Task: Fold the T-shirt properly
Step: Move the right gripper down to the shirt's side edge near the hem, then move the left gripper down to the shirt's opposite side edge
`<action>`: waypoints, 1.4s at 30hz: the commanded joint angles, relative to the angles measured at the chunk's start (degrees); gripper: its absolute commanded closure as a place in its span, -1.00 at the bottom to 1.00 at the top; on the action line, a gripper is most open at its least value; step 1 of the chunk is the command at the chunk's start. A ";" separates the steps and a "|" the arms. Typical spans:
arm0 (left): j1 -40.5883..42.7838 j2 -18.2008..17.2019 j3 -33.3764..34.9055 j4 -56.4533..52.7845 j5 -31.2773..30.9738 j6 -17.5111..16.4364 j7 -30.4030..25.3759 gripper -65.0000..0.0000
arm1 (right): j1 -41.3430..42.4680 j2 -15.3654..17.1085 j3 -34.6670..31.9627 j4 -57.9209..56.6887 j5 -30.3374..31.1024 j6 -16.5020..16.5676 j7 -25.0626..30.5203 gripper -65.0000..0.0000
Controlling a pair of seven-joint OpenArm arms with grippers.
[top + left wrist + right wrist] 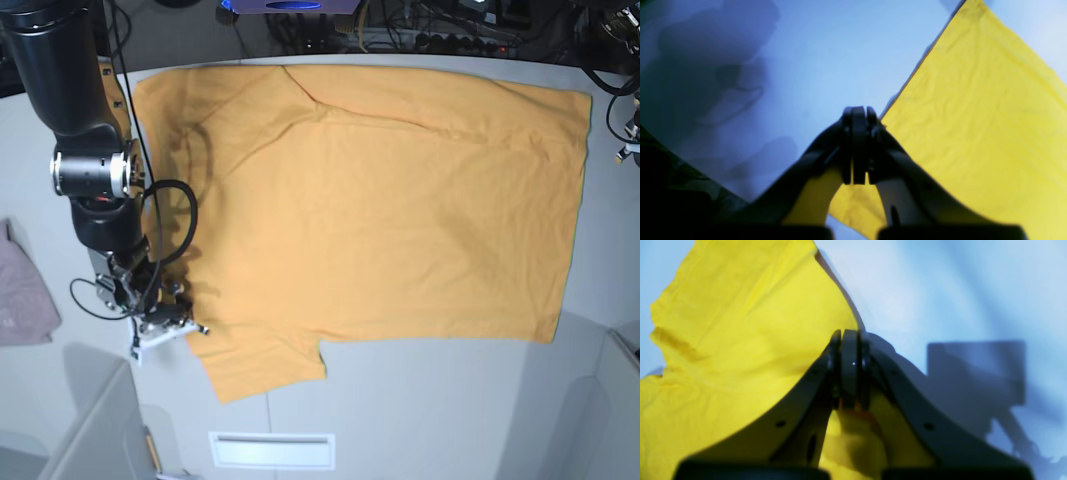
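From the base view we see the T-shirt (pixel 390 200) spread flat and nearly whole across the pale table (pixel 440 410), one short sleeve reaching toward the near edge and the other toward the far left corner; no lettering shows on the side facing up. That view also gives us the right arm (pixel 85 150) coming down at the shirt's left edge and a small pinkish cloth (pixel 25 295) lying apart at the table's left side, neither of which the wrist cameras show. Of the left arm we find only part of the gripper there, at the far right edge. The right wrist view brings us close: the right gripper (pixel 850 336) has its jaws pressed together at the very edge of a sleeve, yellow fabric bunched beneath them, so it is clenched on the T-shirt. The left wrist view shows the left gripper (pixel 858 111) likewise shut, but hovering well above a straight edge of the shirt; no cloth is pinched between its tips.
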 commanded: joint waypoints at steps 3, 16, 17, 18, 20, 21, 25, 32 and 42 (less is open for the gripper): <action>-0.61 -3.82 3.80 -1.67 -0.35 -0.40 -1.01 1.00 | 1.14 0.06 0.15 0.09 -0.61 -0.70 -2.57 1.00; -32.35 -14.64 17.52 -31.38 4.31 -0.40 -1.36 -0.67 | -2.56 -0.03 0.41 16.09 -0.43 -0.70 -12.77 1.00; -35.16 -14.90 20.42 -33.76 6.77 -0.40 -1.45 -0.71 | -2.91 -0.03 0.41 17.15 -0.34 -0.70 -13.29 1.00; -38.33 -14.99 23.67 -36.83 9.76 -0.40 -1.63 -0.71 | -3.44 -0.03 0.41 18.38 -0.34 -0.70 -13.91 1.00; -43.78 -14.81 29.48 -43.96 14.77 -0.40 -3.56 -0.71 | -4.05 -0.03 0.41 20.40 -0.34 -0.79 -14.88 1.00; -45.62 -14.81 31.59 -47.12 16.18 -0.40 -4.97 -0.71 | -4.40 -0.03 0.41 21.01 -0.34 -0.79 -15.32 1.00; -51.69 -14.81 38.53 -60.48 16.70 -0.49 -11.91 -0.71 | -4.75 0.24 0.41 22.24 -0.34 -0.79 -16.37 1.00; -56.17 -12.79 45.65 -71.65 16.70 -0.49 -17.19 -0.71 | -4.84 0.41 0.41 22.24 -0.52 -0.79 -16.37 1.00; -54.24 -10.77 46.27 -71.56 16.79 -0.49 -17.19 -0.70 | -4.84 0.41 0.41 22.24 -0.52 -0.79 -16.37 1.00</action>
